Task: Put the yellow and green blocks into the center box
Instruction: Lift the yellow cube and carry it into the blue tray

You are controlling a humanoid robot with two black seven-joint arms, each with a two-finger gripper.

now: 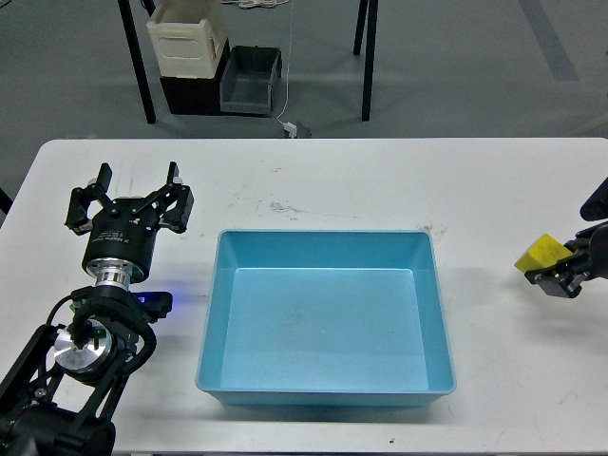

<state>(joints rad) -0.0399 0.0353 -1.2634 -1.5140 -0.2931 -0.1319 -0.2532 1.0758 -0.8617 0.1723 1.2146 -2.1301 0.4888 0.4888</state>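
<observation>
A yellow block (539, 253) is held in my right gripper (553, 269) at the right edge of the white table (332, 180), lifted a little above the surface and well to the right of the blue box. The blue box (323, 234) sits in the middle of the table and is empty. My left gripper (137, 182) is open and empty over the table's left side, apart from the box. No green block is in view.
Beyond the table's far edge, a white container (188, 40) and a grey bin (251, 80) stand on the floor between black table legs (140, 76).
</observation>
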